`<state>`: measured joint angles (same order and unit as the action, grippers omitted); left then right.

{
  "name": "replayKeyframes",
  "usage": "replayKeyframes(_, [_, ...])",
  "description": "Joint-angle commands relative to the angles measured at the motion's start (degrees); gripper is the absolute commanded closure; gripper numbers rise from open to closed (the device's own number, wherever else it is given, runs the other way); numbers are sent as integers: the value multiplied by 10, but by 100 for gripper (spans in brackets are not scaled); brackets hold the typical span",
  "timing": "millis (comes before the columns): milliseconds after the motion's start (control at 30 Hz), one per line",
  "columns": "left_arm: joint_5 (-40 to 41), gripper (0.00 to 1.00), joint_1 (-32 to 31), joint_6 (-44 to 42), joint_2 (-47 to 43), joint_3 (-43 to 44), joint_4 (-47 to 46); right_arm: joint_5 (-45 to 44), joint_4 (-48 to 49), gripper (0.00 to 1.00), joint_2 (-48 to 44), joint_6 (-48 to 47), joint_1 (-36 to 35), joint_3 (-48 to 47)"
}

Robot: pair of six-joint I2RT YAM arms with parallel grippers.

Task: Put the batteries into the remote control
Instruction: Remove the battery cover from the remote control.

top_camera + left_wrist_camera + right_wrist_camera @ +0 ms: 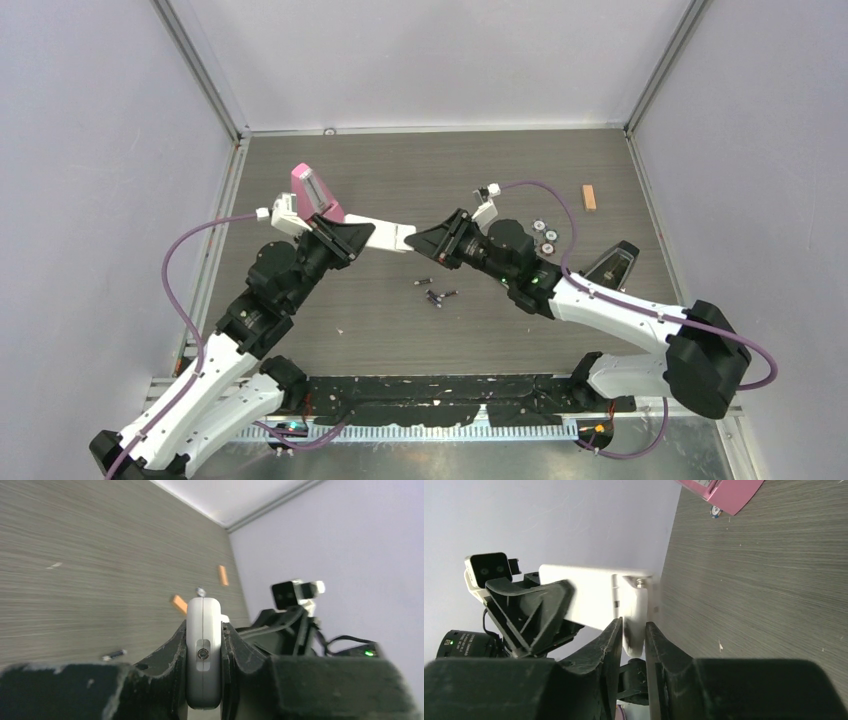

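We see the remote control [392, 237] held in mid-air over the table [400, 165], the left gripper [362, 238] clamped on one end and the right gripper [425, 240] pinching the other; the batteries [438, 296] lie loose on the table beneath

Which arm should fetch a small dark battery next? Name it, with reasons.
Probably right. The left gripper is shut on the long slim white remote control, holding it; the right gripper only pinches its free end, close to the small dark batteries on the grey table.
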<state>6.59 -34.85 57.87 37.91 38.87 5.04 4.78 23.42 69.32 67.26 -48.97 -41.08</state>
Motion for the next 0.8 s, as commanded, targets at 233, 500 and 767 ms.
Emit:
replayKeyframes(233, [104,100,3,-110,25,-3,35,24,37,95,24,3,-1,-45])
replayKeyframes(500, [162,100,4,-131,40,-13,74,-29,-81,95,37,-69,6,-79])
replayKeyframes(767, [41,100,3,-205,12,-10,75,-154,-338,95,77,-200,56,-94])
